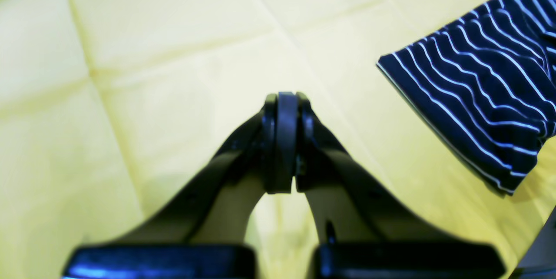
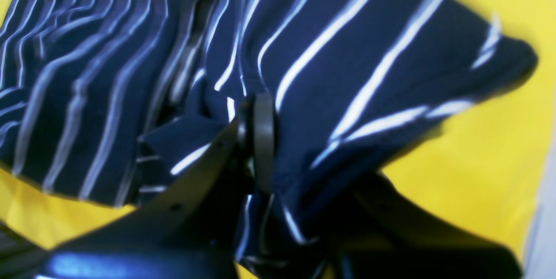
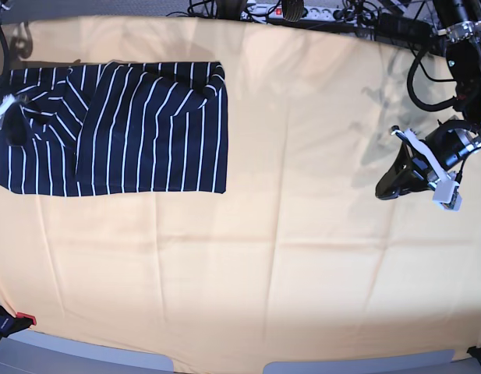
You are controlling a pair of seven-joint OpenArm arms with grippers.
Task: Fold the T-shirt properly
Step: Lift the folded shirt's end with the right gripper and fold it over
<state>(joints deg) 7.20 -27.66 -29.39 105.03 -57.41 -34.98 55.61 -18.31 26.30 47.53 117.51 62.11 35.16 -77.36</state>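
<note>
The T-shirt (image 3: 139,128), dark navy with thin white stripes, lies partly folded at the far left of the table in the base view. My right gripper (image 3: 12,123) is at its left edge. In the right wrist view this gripper (image 2: 257,140) is shut on a bunched fold of the T-shirt (image 2: 339,66), lifted high off the cloth. My left gripper (image 3: 390,187) hovers over the table's right side, far from the shirt. In the left wrist view it (image 1: 281,140) is shut and empty, with a corner of the T-shirt (image 1: 478,88) at the upper right.
A yellow-orange table cloth (image 3: 263,257) with fold creases covers the table. Cables and a power strip (image 3: 302,11) run along the back edge. A red clamp (image 3: 22,318) sits at the front left corner.
</note>
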